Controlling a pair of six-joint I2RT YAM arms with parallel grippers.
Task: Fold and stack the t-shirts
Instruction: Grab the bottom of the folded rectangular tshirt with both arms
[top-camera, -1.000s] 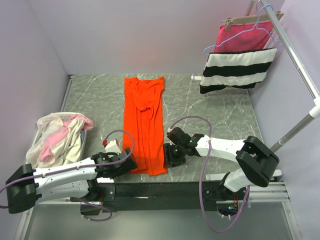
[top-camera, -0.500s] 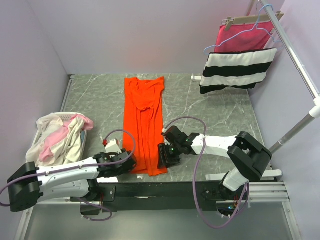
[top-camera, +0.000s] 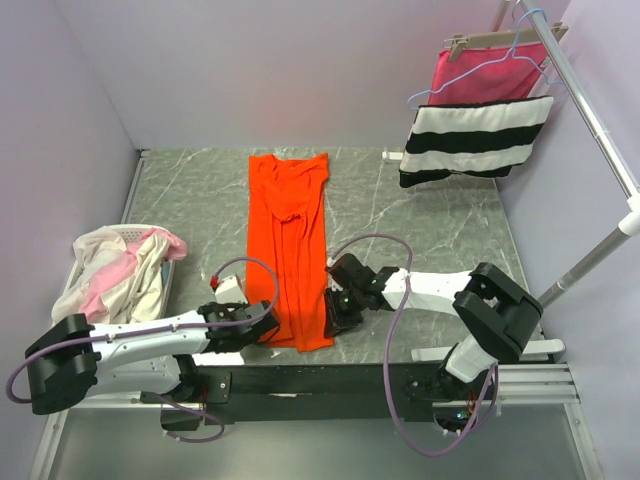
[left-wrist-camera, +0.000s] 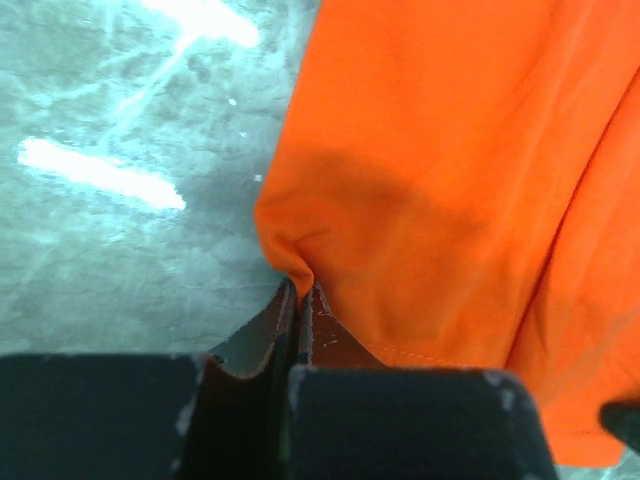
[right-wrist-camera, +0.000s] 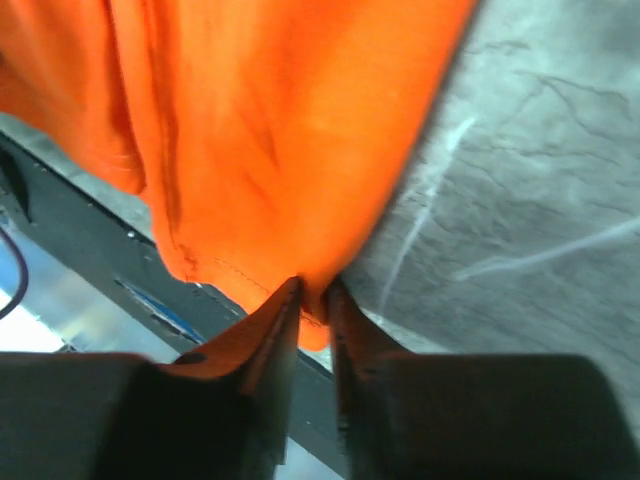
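Observation:
An orange-red t-shirt (top-camera: 289, 235) lies on the marble table (top-camera: 440, 230), folded into a long narrow strip running from far to near. My left gripper (top-camera: 262, 330) is at its near left corner. In the left wrist view the left gripper (left-wrist-camera: 300, 292) is shut on a pinched fold of the orange cloth (left-wrist-camera: 450, 180). My right gripper (top-camera: 333, 318) is at the near right corner. Seen from the right wrist, the right gripper (right-wrist-camera: 315, 295) has its two fingers slightly apart around the hem of the orange cloth (right-wrist-camera: 260, 130), still closing. Cream-white and pale pink t-shirts (top-camera: 115, 275) lie heaped at the left.
The heap sits in a white basket (top-camera: 132, 230) at the table's left edge. A pink cloth with black and white stripes (top-camera: 475, 135) hangs from a hanger on the metal rack (top-camera: 590, 110) at the back right. The black rail (top-camera: 330, 380) borders the near edge.
The left gripper stayed at the shirt's near left corner and shut on it. The right gripper narrowed onto the near right corner.

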